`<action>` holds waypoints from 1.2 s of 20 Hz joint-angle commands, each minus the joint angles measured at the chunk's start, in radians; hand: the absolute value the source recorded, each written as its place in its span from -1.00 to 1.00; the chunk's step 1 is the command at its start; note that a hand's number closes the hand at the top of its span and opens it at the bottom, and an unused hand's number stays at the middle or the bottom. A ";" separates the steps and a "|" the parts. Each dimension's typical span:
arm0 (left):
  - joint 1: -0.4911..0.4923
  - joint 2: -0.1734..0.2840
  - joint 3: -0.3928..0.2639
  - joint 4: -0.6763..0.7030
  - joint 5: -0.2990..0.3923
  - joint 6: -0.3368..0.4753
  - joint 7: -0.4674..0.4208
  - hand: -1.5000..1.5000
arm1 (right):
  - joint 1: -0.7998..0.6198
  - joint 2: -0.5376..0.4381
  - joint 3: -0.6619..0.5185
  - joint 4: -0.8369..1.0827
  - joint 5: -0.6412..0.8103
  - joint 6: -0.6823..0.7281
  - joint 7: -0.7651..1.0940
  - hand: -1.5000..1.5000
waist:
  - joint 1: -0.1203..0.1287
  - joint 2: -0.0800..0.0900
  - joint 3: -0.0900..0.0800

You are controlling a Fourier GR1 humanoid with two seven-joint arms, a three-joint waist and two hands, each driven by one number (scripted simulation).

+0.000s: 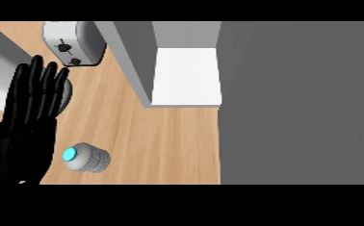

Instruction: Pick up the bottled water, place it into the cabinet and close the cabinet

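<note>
The cabinet (284, 105) takes up the whole right side — a broad grey face, with its door swung open so the white shelf (186, 76) inside shows, bare and waiting for something to be set on it. The opening faces the wooden counter (163, 138), which I take to be why the door has been left ajar: the water has to go in before it can be closed.

At the left edge the left hand (28, 119) stands with its fingers straight and pointing up, released and holding nothing; it reads as resting there, not working. The right hand is nowhere to be seen.

At the far left corner sits a toaster (71, 42), out of the way of everything. Part of a grey round thing shows behind the left hand, too hidden to name.

Smallest of all is the bottled water (89, 157), low on the counter just beside the left hand and well apart from the shelf. It seems to stand upright — its long axis runs up toward the viewer, turquoise cap on top, leaning a little to the left as seen from above. Nothing grips it yet, so the pick-up looks not begun.
</note>
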 commanded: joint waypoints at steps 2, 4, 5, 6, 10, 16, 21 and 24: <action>0.122 0.052 0.037 -0.041 0.102 -0.126 -0.083 -1.00 | 0.078 0.035 0.023 -0.120 0.014 -0.022 0.001 -1.00 | 0.010 0.026 0.015; 0.135 0.143 0.124 -0.122 0.228 -0.215 -0.018 -1.00 | 0.120 0.053 0.072 -0.163 0.025 -0.016 0.007 -1.00 | 0.015 0.024 0.015; 0.142 0.163 0.169 -0.057 0.280 -0.269 -0.081 -1.00 | 0.087 0.017 -0.027 -0.159 -0.079 0.012 0.031 -1.00 | 0.013 0.026 0.015; 0.190 0.214 0.212 -0.090 0.348 -0.338 -0.091 -1.00 | 0.159 0.047 0.011 -0.176 -0.059 0.007 -0.026 -1.00 | 0.017 0.023 0.014; 0.321 0.183 0.149 -0.057 0.405 -0.309 0.094 -1.00 | 0.263 0.051 0.104 -0.234 -0.159 0.040 0.211 -1.00 | 0.016 0.021 0.014; 0.451 0.221 0.277 -0.195 0.554 -0.359 0.152 -1.00 | 0.449 0.054 0.178 -0.403 -0.140 0.062 0.226 -1.00 | 0.012 0.023 0.015; 0.571 0.158 0.297 -0.163 0.477 -0.476 0.069 -1.00 | 0.487 0.048 0.184 -0.477 -0.148 0.061 0.273 -1.00 | 0.014 0.024 0.015; 0.537 0.176 0.342 -0.118 0.492 -0.479 0.084 -1.00 | 0.625 0.047 0.205 -0.493 -0.146 0.106 0.165 -1.00 | 0.004 0.023 0.015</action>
